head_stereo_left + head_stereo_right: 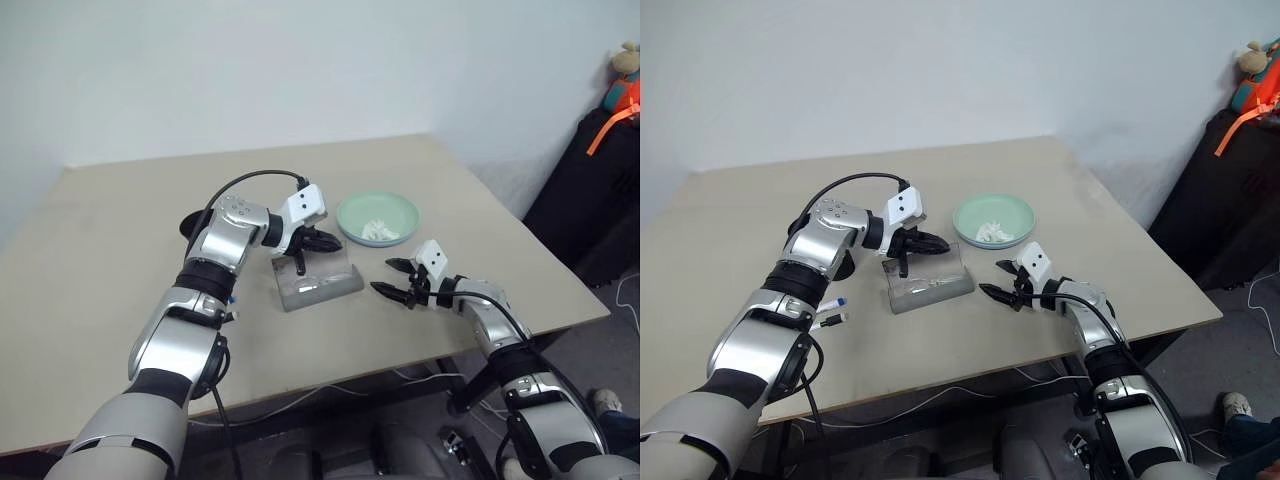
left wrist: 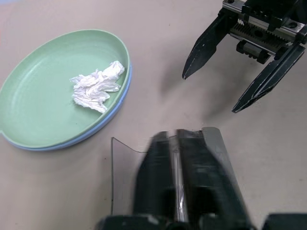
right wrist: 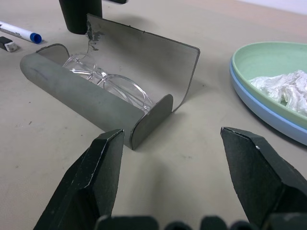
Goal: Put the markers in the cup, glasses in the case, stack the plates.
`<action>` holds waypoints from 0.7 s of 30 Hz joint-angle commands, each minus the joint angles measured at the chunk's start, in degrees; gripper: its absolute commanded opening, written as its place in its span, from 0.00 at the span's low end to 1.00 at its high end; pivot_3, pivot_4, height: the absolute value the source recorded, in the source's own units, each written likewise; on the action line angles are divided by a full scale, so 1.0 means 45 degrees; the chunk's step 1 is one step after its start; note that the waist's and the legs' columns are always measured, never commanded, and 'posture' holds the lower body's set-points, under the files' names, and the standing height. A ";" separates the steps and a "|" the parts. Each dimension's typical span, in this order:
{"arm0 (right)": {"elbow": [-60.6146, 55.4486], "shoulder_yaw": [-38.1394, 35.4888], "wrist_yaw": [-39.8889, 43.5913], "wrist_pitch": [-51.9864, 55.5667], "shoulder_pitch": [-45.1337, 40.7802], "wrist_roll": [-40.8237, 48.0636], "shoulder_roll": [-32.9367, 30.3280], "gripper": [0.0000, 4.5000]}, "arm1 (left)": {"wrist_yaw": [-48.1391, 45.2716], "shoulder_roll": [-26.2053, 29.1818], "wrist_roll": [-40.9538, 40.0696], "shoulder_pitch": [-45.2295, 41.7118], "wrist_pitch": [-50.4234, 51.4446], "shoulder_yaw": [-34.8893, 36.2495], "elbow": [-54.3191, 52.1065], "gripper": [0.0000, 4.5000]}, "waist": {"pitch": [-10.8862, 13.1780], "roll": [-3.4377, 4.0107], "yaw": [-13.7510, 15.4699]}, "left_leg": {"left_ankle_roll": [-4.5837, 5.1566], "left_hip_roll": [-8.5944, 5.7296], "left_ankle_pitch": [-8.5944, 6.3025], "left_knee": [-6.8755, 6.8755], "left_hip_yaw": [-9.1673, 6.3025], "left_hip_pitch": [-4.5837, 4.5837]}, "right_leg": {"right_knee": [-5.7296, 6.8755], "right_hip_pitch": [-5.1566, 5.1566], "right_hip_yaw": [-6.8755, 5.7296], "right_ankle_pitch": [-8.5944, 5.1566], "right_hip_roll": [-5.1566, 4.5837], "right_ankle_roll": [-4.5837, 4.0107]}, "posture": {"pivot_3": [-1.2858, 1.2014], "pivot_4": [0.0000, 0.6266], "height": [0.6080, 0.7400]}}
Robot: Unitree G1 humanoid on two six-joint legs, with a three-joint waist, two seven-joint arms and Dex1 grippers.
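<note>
Right wrist view first: the grey case (image 3: 103, 103) lies open on the beige tabletop (image 3: 182, 167), its lid (image 3: 144, 60) standing upright, and the clear glasses (image 3: 108, 84) sit inside the trough, only partly visible over the front wall. Beyond the case, a white marker (image 3: 19, 32) with a blue cap lies flat, cut off by the frame edge, just beside the base of the black cup (image 3: 80, 14), whose top is also cut off. The right end effector (image 3: 180, 163) is released, its two black wedge-shaped fingers spread wide, near the case's closer end without touching it.

The head views add what that camera misses: the left end effector (image 1: 925, 244) reaches over the case, closed above the top edge of the lid. The left wrist view confirms it, dark fingers (image 2: 187, 182) pressed together over the thin translucent sheet, blurred.

To the right of the case, well apart from it, the mint green plate (image 2: 43, 100) sits nested on the light blue plate (image 2: 103, 129), only a thin blue rim showing beneath. A crumpled white tissue wad (image 2: 96, 86) rests in the green plate.

In the right eye view, two markers (image 1: 832, 310) peek out by the left forearm, left of the case; the arm hides most of them and of the cup.
</note>
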 commanded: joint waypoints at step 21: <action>-0.0303 -0.0122 -0.0052 -0.0165 -0.0206 0.0050 -0.0015 0.77 | 0.2908 0.0490 0.2389 -0.1403 -0.1464 -0.1064 0.2259 0.01 | -0.0002 -0.0004 -0.0001 | 0.0000 0.0000 0.0000 0.0004 -0.0005 0.0008 | 0.0000 0.0003 -0.0003 0.0000 0.0001 0.0000 | 0.52 0.00 0.85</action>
